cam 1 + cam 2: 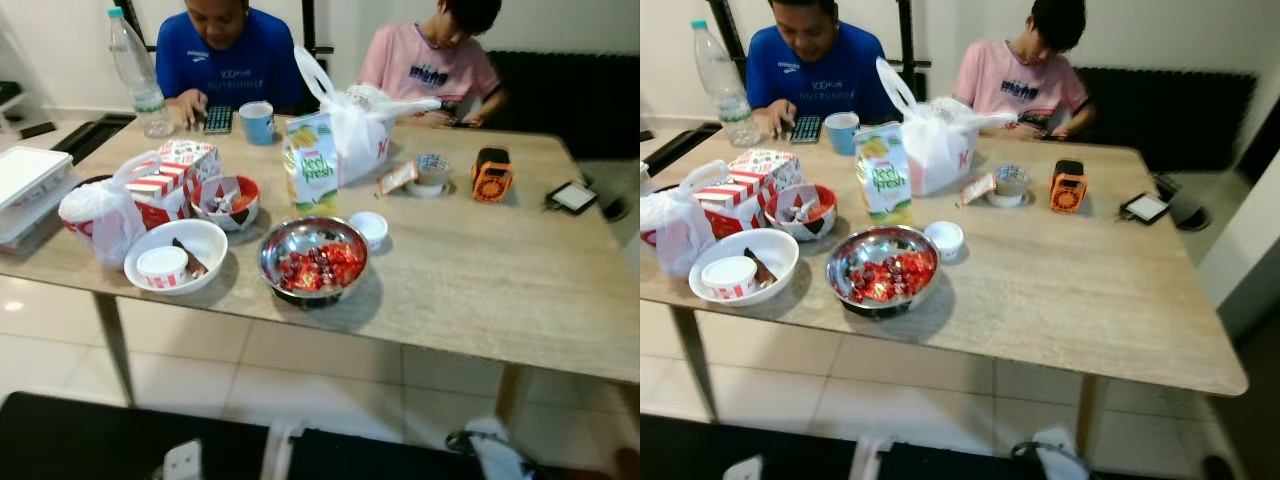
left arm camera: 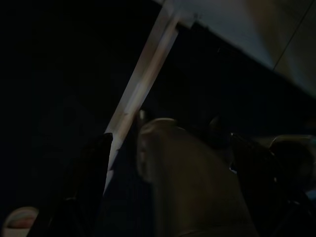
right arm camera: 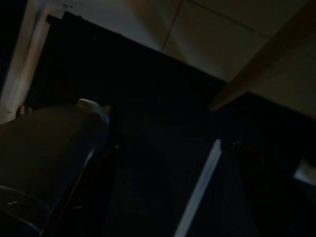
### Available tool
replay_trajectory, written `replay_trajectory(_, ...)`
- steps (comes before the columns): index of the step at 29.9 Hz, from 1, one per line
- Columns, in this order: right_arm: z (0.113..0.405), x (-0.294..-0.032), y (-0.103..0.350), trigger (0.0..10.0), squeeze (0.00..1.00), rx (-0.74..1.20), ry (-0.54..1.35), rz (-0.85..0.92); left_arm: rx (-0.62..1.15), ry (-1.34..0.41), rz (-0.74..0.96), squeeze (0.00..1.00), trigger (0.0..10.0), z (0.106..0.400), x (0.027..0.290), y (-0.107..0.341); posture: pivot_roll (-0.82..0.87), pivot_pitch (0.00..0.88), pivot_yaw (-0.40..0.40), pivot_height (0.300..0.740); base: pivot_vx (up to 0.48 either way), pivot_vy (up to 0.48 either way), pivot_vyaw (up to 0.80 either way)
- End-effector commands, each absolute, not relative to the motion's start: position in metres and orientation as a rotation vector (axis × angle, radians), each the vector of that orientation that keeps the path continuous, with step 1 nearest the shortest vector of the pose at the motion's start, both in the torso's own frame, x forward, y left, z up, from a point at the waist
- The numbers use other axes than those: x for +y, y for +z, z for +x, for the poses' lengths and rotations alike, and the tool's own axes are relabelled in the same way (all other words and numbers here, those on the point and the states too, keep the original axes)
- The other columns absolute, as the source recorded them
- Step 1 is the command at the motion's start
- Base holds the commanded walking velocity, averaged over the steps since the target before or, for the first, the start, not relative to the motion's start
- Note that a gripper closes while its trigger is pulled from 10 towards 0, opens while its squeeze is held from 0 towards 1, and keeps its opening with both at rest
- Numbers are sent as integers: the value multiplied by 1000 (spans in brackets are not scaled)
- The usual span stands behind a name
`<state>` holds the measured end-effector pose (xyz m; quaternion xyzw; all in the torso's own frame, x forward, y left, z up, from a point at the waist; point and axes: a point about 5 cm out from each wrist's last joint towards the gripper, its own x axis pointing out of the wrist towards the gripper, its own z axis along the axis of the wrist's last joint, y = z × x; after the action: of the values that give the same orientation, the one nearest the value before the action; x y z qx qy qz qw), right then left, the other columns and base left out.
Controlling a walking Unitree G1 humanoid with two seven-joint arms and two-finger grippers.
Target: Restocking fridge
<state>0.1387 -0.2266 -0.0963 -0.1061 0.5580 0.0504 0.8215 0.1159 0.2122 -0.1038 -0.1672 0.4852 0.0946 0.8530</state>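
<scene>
Nearest, dark strip (image 1: 90, 435) below the table edge, with pale shapes in it too blurred to name. Hanging low in that shade, left gripper (image 2: 168, 148) and right gripper (image 3: 173, 163); cannot tell whether either is spread or closed on anything. Well ahead of and above both, on the wooden table (image 1: 480, 270): juice carton (image 1: 312, 165), upright, probably the thing bound for the fridge. Just nearer the grippers than it, steel bowl (image 1: 313, 258) of red fruit, uncovered. Beyond the carton, knotted plastic bag (image 1: 360, 135); toward the left gripper's side, red bowl (image 1: 226, 200) and white bowl (image 1: 178, 255). Likely trouble: reaching over the steel bowl and catching its rim, spilling fruit; tipping the tall carton by nudging it high up; snagging the bag's handles. Two people (image 1: 228, 55) seated at the far side, so risk of crossing an arm. Bag's contents hidden; wrist views too dark for more than finger outlines.
</scene>
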Motion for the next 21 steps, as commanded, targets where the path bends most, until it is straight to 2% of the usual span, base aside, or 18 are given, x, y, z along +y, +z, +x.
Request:
replay_trajectory(1, 140, -223, -96, 10000, 0, 1173, 107, -217, 1018, 213, -369, 0, 10000, 115, 214, -104, -22, 0, 8, 740, 0, 0, 0)
replay_trajectory(9, 140, -223, -96, 10000, 0, 1170, 108, -214, 1011, 198, -381, 0, 10000, 116, 213, -103, -22, 0, 8, 740, 0, 0, 0)
replay_trajectory(16, 142, -224, -95, 10000, 0, 1164, 108, -216, 1002, 207, -411, 0, 10000, 116, 211, -103, -22, 0, 6, 740, 0, -456, 0)
replay_trajectory(21, 142, -224, -95, 10000, 0, 1164, 110, -218, 983, 282, -400, 0, 10000, 115, 223, -102, -22, 0, 6, 740, 0, 0, 0)
